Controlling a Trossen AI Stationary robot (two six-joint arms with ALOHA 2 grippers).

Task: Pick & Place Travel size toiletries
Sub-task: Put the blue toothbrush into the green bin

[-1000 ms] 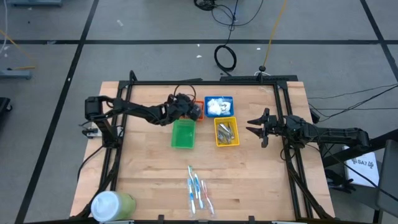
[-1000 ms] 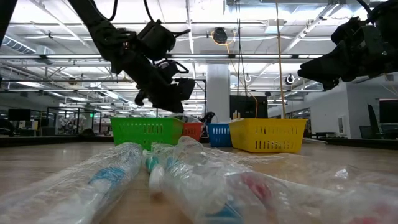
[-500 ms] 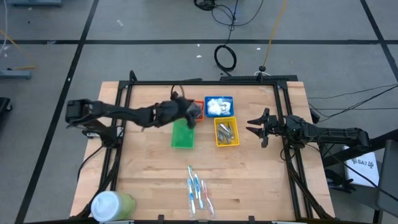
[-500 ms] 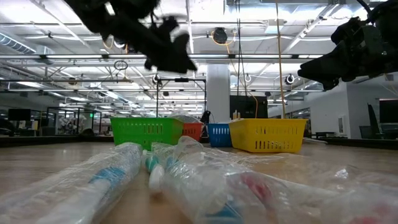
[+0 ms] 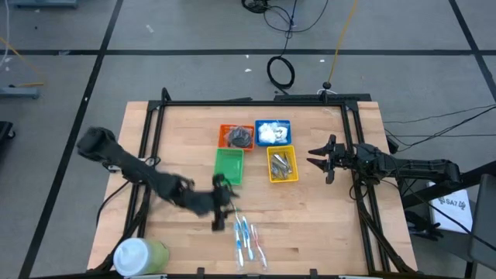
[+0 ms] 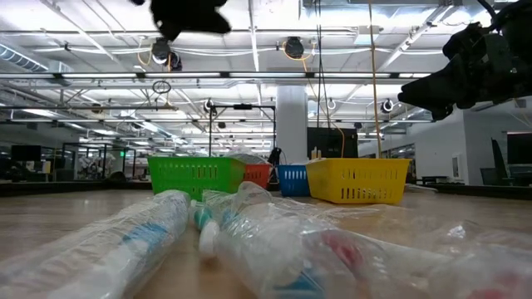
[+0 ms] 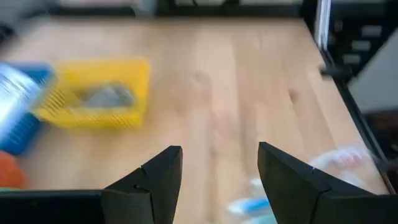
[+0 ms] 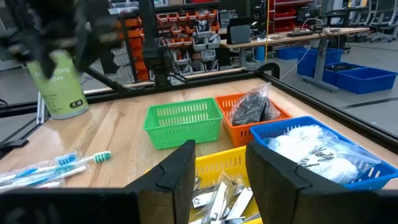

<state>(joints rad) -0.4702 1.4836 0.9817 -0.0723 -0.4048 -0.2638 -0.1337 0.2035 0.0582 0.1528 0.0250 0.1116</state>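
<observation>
A wooden table seen from above. The left gripper hangs with fingers spread and empty just beside the wrapped toothbrushes, which lie loose near the front edge. They look light, slim and stiff, their clear wrap probably slippery; gripping across the middle of a handle seems safest. The right gripper waits beside the yellow basket, parted, holding nothing.

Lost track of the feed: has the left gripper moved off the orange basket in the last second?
Yes. The left gripper has left the orange basket, crossed the green basket, toward the toothbrushes.
</observation>
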